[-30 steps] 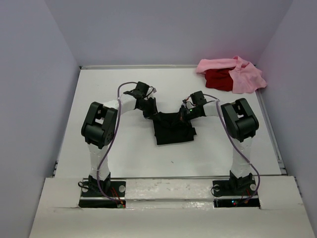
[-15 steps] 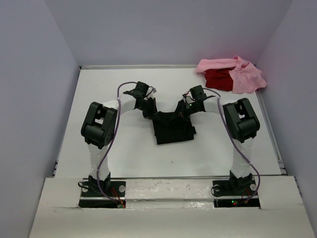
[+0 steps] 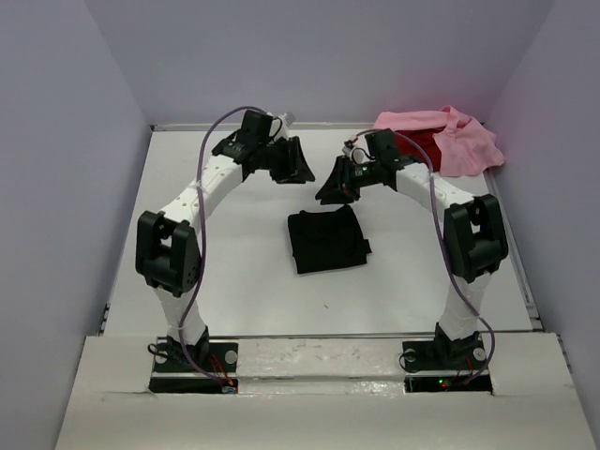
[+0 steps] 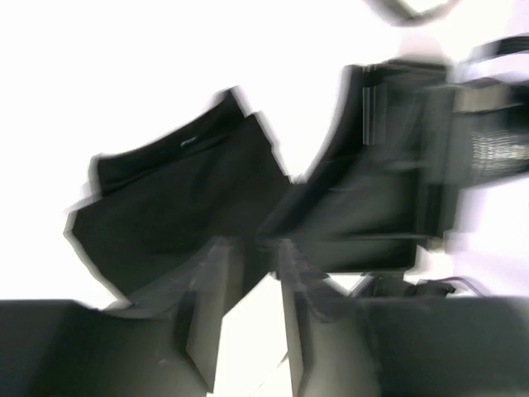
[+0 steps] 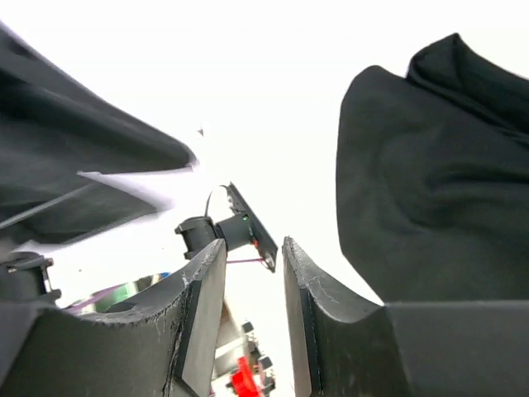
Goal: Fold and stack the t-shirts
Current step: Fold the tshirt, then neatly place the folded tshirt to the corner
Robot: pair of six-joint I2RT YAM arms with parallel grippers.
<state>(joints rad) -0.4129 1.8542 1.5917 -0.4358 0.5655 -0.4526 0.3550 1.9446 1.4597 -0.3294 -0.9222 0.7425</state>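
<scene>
The black t-shirt (image 3: 326, 240) lies folded in a rough square at the table's middle, free of both grippers. It also shows in the left wrist view (image 4: 178, 203), blurred, and in the right wrist view (image 5: 430, 190). My left gripper (image 3: 295, 171) hangs above and behind the black t-shirt, open, with white table and part of the shirt in view between its fingers (image 4: 216, 289). My right gripper (image 3: 328, 192) hovers just behind the shirt's far edge, open and empty (image 5: 252, 260). The pink t-shirt (image 3: 461, 145) and the red t-shirt (image 3: 412, 150) lie crumpled together at the far right corner.
The two grippers face each other closely over the table's far half. White walls close the table in on the left (image 3: 112, 187), at the back and on the right. The arm bases (image 3: 192, 361) stand at the near edge.
Both grippers opened and let go of the black t-shirt. Both arms lifted and drew back towards the far side. The shirt now lies folded flat by itself.
</scene>
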